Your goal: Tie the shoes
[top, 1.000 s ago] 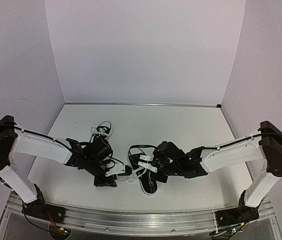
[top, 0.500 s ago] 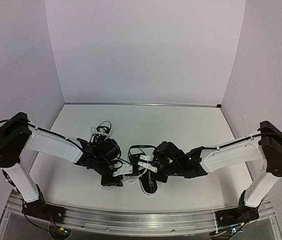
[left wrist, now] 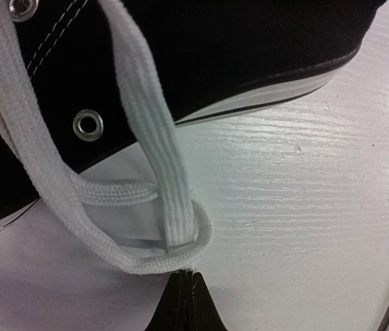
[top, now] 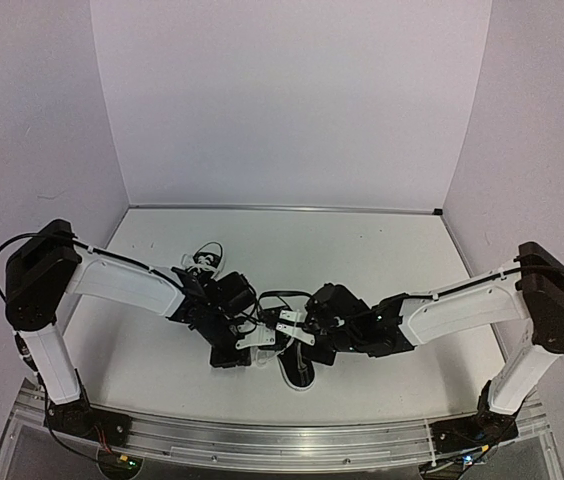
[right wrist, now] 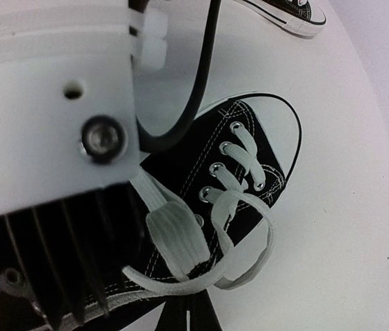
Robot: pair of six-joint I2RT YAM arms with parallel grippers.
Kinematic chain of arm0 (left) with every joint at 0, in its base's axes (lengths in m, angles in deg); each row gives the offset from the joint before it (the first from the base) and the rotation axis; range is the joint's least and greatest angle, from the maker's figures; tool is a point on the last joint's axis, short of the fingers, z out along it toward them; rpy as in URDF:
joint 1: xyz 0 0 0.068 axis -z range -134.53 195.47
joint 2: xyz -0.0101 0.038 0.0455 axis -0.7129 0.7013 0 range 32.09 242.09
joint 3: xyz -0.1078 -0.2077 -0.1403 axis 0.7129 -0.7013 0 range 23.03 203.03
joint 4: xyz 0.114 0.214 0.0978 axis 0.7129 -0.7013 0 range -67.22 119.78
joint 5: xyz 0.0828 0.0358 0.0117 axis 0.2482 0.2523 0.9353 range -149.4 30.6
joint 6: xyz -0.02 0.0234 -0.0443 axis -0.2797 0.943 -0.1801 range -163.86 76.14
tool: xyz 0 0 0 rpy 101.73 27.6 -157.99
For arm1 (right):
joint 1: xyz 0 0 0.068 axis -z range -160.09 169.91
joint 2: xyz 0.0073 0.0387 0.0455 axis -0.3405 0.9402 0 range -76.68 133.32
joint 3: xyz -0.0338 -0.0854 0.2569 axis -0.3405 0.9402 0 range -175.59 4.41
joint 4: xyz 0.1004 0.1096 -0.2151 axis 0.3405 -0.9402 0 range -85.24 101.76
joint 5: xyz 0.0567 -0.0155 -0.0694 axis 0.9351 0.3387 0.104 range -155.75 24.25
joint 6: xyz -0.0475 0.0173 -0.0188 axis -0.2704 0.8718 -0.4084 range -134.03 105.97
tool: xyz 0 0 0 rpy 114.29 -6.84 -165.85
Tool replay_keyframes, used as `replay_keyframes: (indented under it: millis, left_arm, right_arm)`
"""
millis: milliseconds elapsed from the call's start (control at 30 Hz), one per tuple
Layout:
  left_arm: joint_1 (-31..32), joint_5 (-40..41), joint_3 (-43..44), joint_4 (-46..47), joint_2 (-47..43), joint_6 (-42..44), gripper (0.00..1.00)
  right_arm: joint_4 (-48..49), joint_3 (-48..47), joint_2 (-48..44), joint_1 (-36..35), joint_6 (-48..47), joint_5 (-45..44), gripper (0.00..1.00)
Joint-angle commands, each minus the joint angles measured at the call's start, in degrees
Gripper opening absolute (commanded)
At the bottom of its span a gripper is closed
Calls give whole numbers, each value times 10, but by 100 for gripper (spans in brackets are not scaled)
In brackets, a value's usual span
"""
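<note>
While lace [left wrist: 150, 131] lies untied, near shoe [right wrist: 253, 148] sits at centre of surface [top: 382, 250], between my claws; second shoe [top: 202, 262] at ten o'clock from it. I judge lace flat, limp, likely slippery; shoe light, may drag when pulled. Best hold: lace near ends. My left claw [left wrist: 185, 289] pinched closed on lace; right claw [right wrist: 184, 314] likewise, other strand. No readable branding.
</note>
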Motion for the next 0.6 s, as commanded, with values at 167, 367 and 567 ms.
replay_keyframes:
  millis: [167,367,567]
  left_arm:
    - [-18,124,24,-131,-17,-19,0]
    - [-69,146,-14,-127,-71,-39,0]
    - [-103,156,-42,-119,-89,-36,0]
  right_arm:
    - [-37,-16,-29,-3,9,-78,0]
    - [-72,-6,-68,-2,34,-140,0]
    - [-95,6,-109,9,60,-184,0]
